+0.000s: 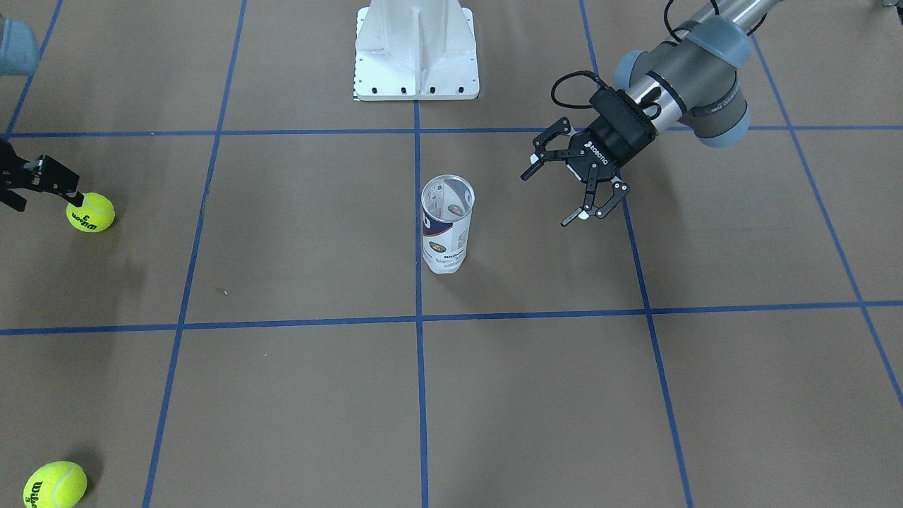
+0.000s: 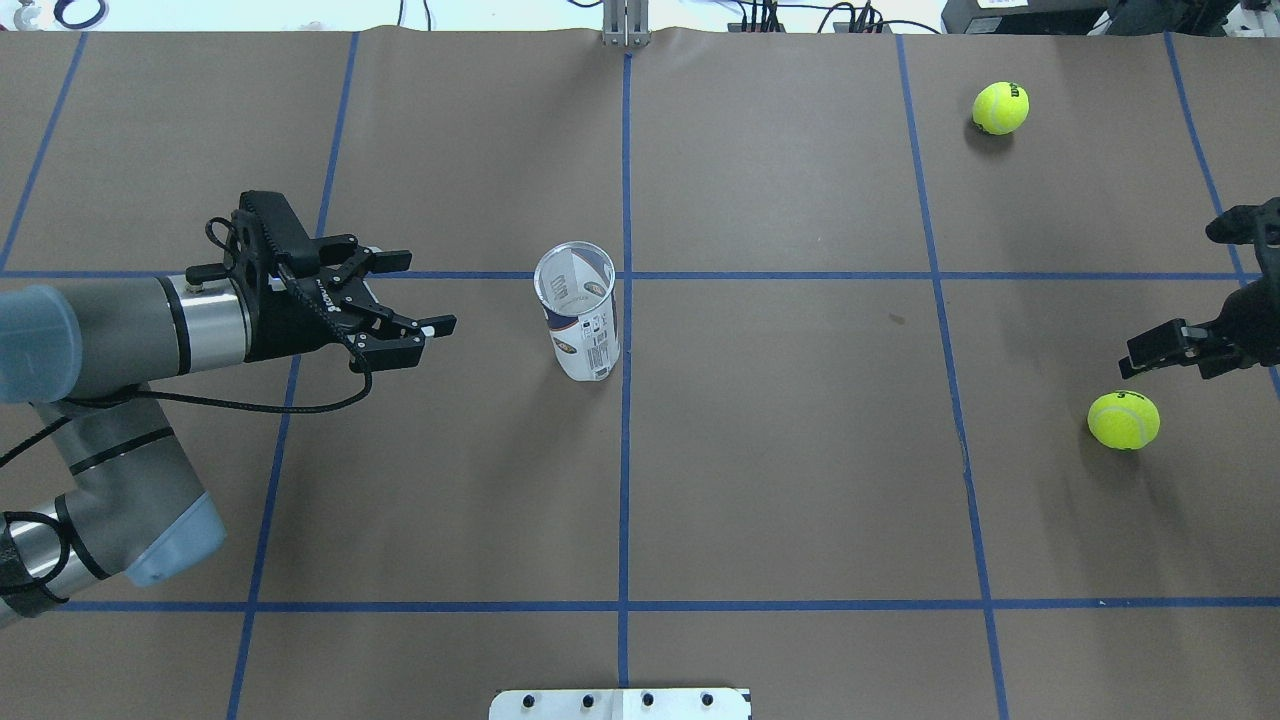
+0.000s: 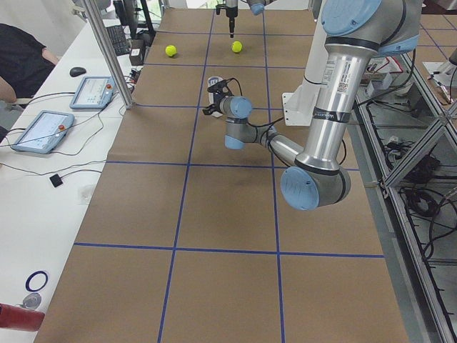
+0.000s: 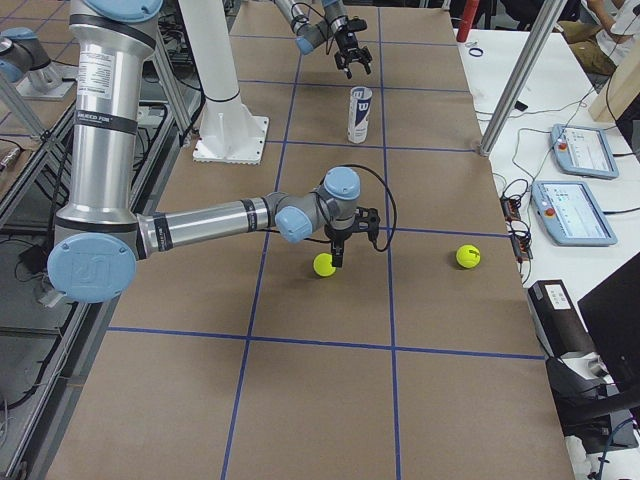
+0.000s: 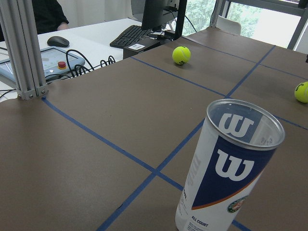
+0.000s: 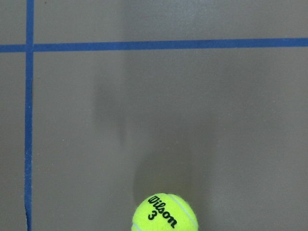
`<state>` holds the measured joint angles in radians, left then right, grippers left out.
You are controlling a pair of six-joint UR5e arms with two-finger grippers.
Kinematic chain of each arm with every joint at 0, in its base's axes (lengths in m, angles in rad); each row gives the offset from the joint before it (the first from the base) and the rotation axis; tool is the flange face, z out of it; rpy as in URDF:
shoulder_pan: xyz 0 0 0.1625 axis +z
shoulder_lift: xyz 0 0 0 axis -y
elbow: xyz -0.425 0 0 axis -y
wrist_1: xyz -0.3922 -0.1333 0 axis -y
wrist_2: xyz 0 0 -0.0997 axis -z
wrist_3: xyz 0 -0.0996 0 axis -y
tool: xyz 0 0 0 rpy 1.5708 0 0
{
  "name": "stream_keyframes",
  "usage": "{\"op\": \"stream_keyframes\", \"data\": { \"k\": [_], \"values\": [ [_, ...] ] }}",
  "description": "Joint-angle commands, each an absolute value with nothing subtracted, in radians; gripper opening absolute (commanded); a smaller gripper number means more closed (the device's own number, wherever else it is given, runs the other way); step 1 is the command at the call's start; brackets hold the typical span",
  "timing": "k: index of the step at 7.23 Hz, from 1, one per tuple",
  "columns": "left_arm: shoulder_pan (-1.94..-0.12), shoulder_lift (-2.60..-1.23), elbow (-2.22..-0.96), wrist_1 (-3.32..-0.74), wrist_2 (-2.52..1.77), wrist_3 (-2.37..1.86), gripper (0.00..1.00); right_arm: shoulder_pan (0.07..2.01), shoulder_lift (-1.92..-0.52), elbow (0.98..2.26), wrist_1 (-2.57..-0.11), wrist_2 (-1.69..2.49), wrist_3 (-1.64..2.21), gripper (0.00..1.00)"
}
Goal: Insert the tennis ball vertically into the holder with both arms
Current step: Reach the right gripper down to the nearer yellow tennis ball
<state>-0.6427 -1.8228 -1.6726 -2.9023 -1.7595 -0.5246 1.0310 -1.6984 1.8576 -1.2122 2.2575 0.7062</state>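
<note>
Left tool spread wide, near upright holder

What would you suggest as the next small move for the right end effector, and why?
Probably slide the right end effector sideways until the tennis ball sits between its open jaws. The ball lies just outside one jaw, and the right wrist view shows it at the bottom edge, off centre.

Silver-grey tubular arms, light-blue caps, black fingers
</note>
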Motion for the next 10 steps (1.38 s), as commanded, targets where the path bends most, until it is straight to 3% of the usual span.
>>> {"op": "stream_keyframes", "data": {
  "k": [1, 10],
  "values": [
    [-0.643, -1.818, -1.672, -2.904, -1.759, -0.525, 0.99, 0.977, -1.695, 1.850, -1.197, 2.223, 0.718, 0.99],
    [-0.643, -1.824, -1.671, -2.904, -1.759, -0.525, 0.99, 0.911, -1.661, 1.746, -1.197, 2.169, 0.703, 0.99]
  ]
}}
